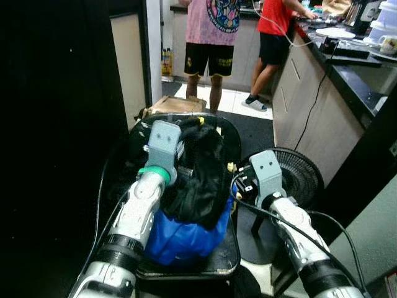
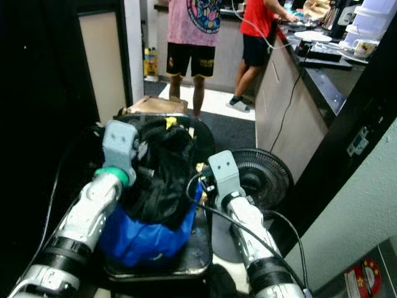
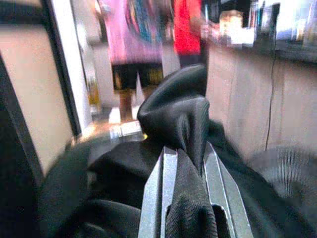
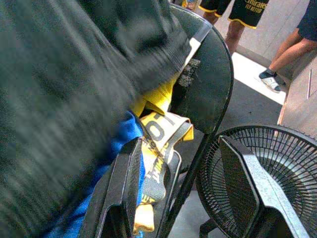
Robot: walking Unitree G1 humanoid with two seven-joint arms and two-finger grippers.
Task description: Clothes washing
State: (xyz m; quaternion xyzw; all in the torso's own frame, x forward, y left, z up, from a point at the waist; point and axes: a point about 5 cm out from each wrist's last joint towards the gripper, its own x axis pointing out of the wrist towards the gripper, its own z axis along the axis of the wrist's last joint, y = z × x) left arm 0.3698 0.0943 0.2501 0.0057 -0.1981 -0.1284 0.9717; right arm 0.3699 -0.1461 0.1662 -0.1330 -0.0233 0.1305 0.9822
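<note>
A heap of clothes lies on a black folding chair [image 1: 231, 141]: a black garment [image 1: 200, 177] on top, a blue one [image 1: 183, 241] beneath it, and a yellow printed strap [image 4: 159, 130] at the chair's right side. My left gripper [image 3: 185, 154] is over the heap, shut on a fold of the black garment [image 3: 176, 106], which bulges up between its fingers. My right gripper [image 4: 181, 145] stands open beside the chair's right edge, near the yellow strap, with nothing between its fingers.
A black floor fan [image 1: 299, 177] stands right of the chair, close to my right arm. Two people, one in pink [image 1: 214, 25] and one in red [image 1: 276, 22], stand at the far kitchen counter [image 1: 353, 71]. A cardboard box [image 1: 177, 104] lies behind the chair. A dark wall [image 1: 56, 124] closes the left.
</note>
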